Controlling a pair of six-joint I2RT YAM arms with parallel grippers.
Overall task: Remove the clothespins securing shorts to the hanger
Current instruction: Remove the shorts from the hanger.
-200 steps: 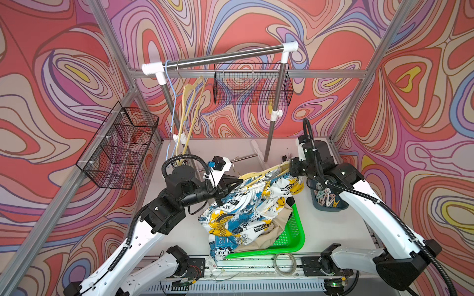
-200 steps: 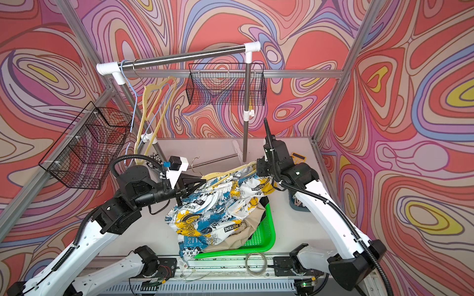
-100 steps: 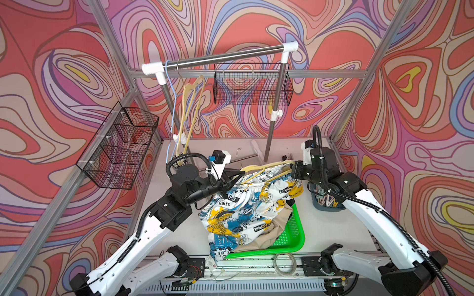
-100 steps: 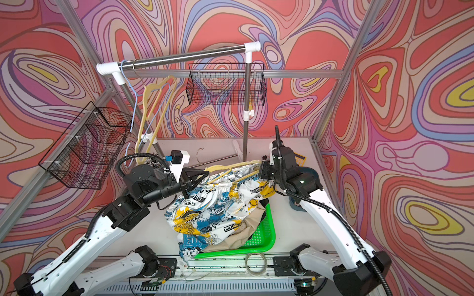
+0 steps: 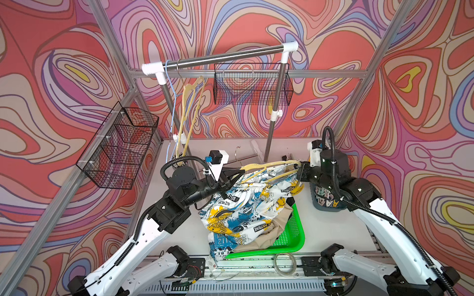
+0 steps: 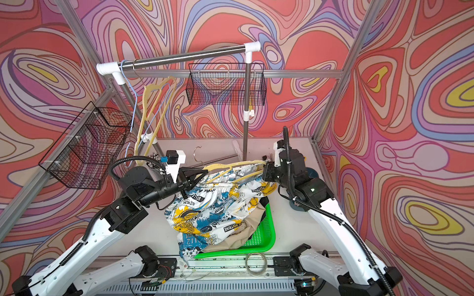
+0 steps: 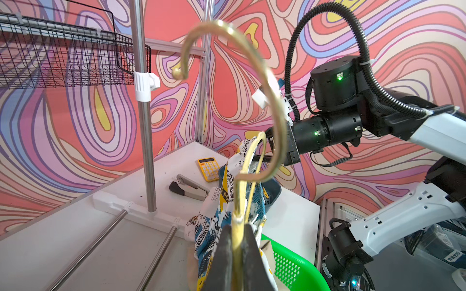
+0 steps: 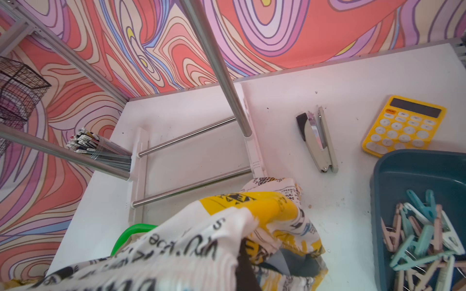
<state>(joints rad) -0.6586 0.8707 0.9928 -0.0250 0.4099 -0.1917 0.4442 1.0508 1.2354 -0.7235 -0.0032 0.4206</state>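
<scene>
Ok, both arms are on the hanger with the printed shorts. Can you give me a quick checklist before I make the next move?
1. Left claw shut on the hanger at its neck: ok.
2. Right claw shut at the hanger's far end: ok. What exactly it pinches: cannot tell.
3. Hanger hook free of the rail: ok.
4. Printed shorts hanging over the green basket, lower end on the beige shorts: ok.
5. Loose clothespins collected in the blue bin: ok.
6. Waistband free of clothespins: cannot tell, none shows.
</scene>
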